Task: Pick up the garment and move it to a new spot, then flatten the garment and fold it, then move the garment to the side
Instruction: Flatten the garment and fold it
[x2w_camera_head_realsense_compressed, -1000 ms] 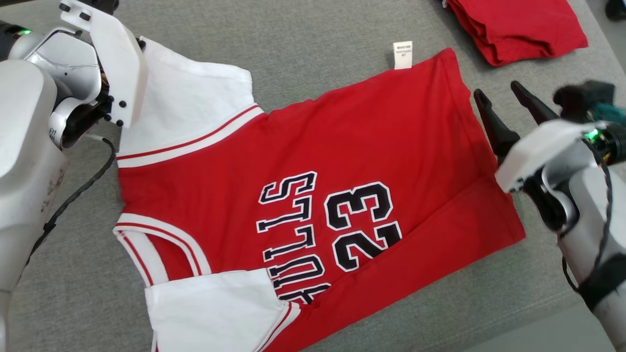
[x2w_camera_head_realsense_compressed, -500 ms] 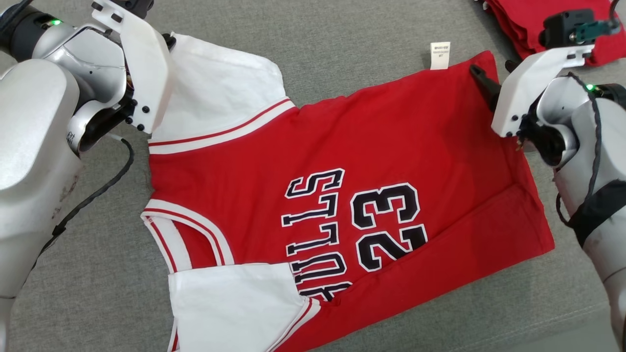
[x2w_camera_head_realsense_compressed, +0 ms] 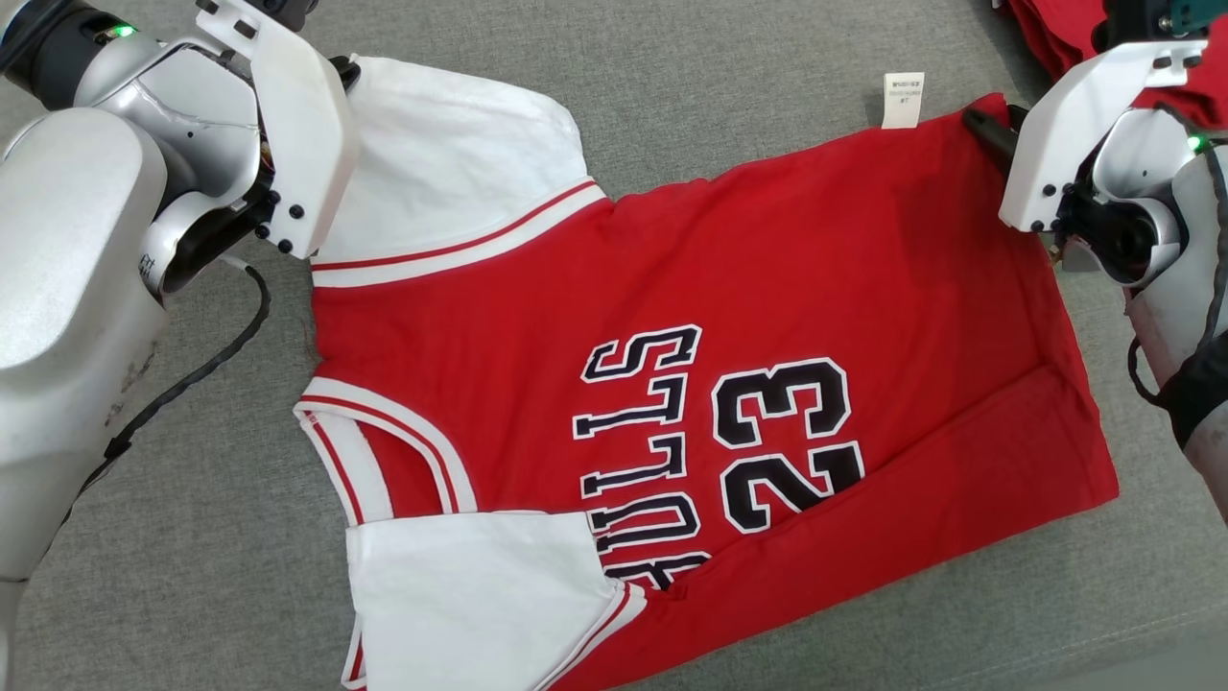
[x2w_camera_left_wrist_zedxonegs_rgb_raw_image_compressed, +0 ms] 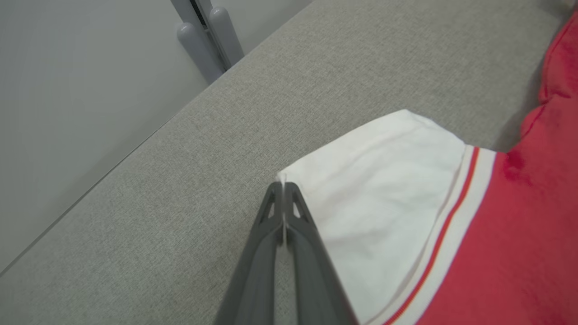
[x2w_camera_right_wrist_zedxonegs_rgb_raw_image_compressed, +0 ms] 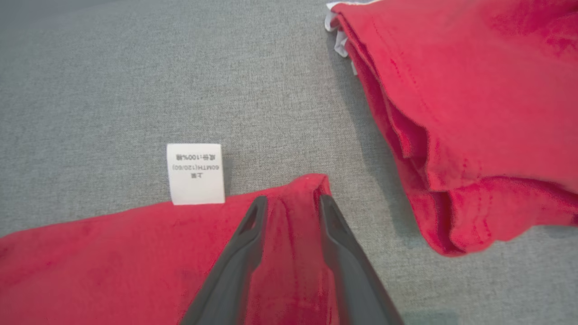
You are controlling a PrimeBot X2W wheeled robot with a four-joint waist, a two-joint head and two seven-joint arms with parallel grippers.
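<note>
The garment (x2w_camera_head_realsense_compressed: 672, 288) is a red jersey with white sleeves and black "23" lettering, lying flat on grey cloth. My left gripper (x2w_camera_left_wrist_zedxonegs_rgb_raw_image_compressed: 283, 185) is shut on the outer corner of the far white sleeve (x2w_camera_left_wrist_zedxonegs_rgb_raw_image_compressed: 384, 189); in the head view its fingers (x2w_camera_head_realsense_compressed: 345, 72) are mostly hidden behind the white wrist cover. My right gripper (x2w_camera_right_wrist_zedxonegs_rgb_raw_image_compressed: 293, 201) is at the jersey's far hem corner (x2w_camera_right_wrist_zedxonegs_rgb_raw_image_compressed: 311, 180), its jaws apart with a raised ridge of red cloth between them. One dark fingertip (x2w_camera_head_realsense_compressed: 988, 130) shows beside the white care label (x2w_camera_head_realsense_compressed: 902, 99).
A second red garment (x2w_camera_right_wrist_zedxonegs_rgb_raw_image_compressed: 474, 113), folded, lies just right of my right gripper and at the head view's top right (x2w_camera_head_realsense_compressed: 1055, 29). The grey padded surface (x2w_camera_head_realsense_compressed: 720, 77) ends at a front edge (x2w_camera_head_realsense_compressed: 1103, 653). Its far-left side borders a pale wall (x2w_camera_left_wrist_zedxonegs_rgb_raw_image_compressed: 67, 90).
My right gripper swung from beside the hem up to its far corner and its jaws narrowed around the cloth. The head camera shifted, so the jersey sits further right. My left gripper kept its hold.
</note>
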